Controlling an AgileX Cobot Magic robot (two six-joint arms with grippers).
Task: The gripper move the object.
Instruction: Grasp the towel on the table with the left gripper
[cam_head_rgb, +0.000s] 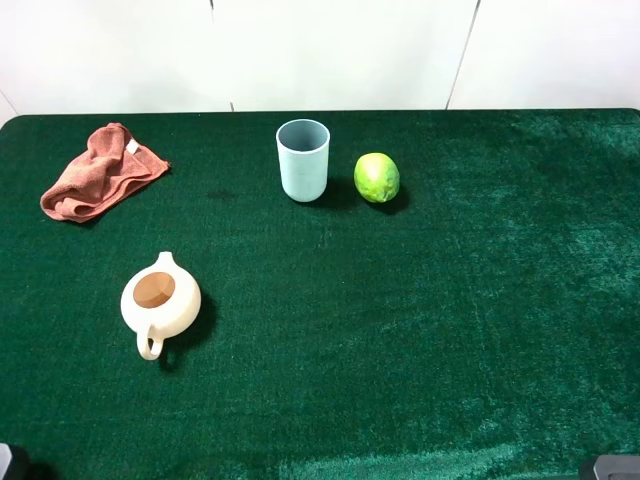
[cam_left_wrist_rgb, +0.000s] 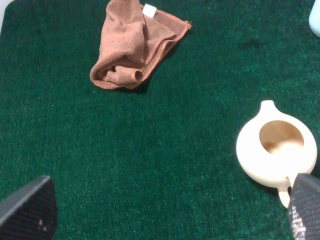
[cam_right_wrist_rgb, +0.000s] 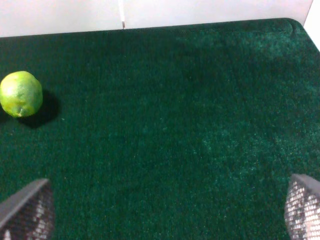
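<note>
On the green table a cream teapot (cam_head_rgb: 160, 298) without a lid lies at the front left, also in the left wrist view (cam_left_wrist_rgb: 276, 147). A rust-coloured cloth (cam_head_rgb: 98, 172) lies crumpled at the back left. A pale blue cup (cam_head_rgb: 303, 160) stands upright at the back middle, with a green lime (cam_head_rgb: 377, 177) just to its right. My left gripper (cam_left_wrist_rgb: 165, 215) is open and empty, back from the teapot and cloth (cam_left_wrist_rgb: 132, 47). My right gripper (cam_right_wrist_rgb: 165, 210) is open and empty, well back from the lime (cam_right_wrist_rgb: 21, 94).
The table is covered in dark green felt (cam_head_rgb: 450, 330), with a white wall behind its back edge. Only dark bits of the arms show at the bottom corners of the exterior view, left (cam_head_rgb: 10, 465) and right (cam_head_rgb: 612, 468).
</note>
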